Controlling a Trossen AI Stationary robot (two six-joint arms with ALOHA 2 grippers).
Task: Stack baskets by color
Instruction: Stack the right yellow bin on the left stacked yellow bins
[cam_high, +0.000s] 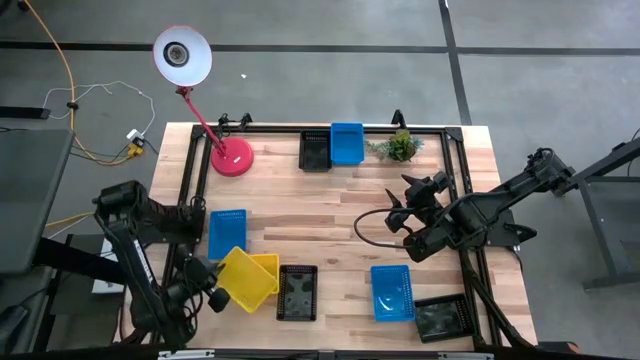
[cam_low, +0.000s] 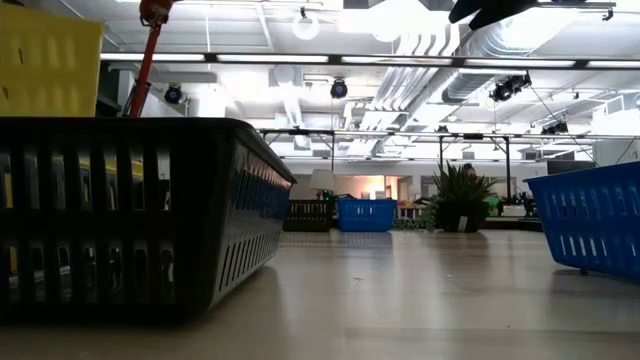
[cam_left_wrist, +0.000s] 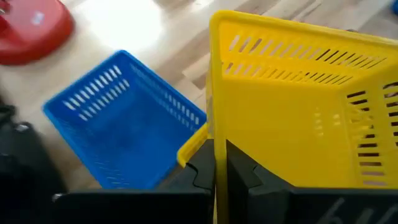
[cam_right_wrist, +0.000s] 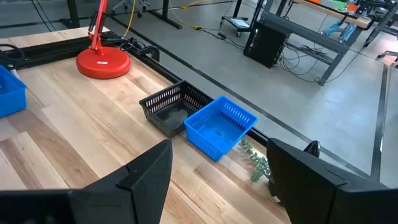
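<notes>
My left gripper (cam_high: 211, 291) is shut on a yellow basket (cam_high: 243, 277) near the table's front left. The basket stands tilted over a second yellow basket (cam_high: 269, 267). A blue basket (cam_high: 227, 233) lies just beyond them and a black basket (cam_high: 297, 292) to their right. Another blue basket (cam_high: 392, 292) and black basket (cam_high: 443, 318) sit at the front right. A third black basket (cam_high: 315, 150) and blue basket (cam_high: 347, 143) stand side by side at the far edge. My right gripper (cam_high: 402, 206) hovers open above the table's right middle, holding nothing. My left gripper pinches one side wall of the yellow basket at its rim (cam_left_wrist: 214, 146), with one finger (cam_left_wrist: 241, 177) inside the basket and the other outside. The basket sits tilted in the hold with its open side turned up; in the low view it shows raised (cam_low: 50, 62).
A pink lamp with a round base (cam_high: 232, 157) stands at the far left and a small green plant (cam_high: 401, 147) at the far right. A dark frame (cam_high: 455, 160) runs along the table's far and side edges. Bare wood lies in the table's middle.
</notes>
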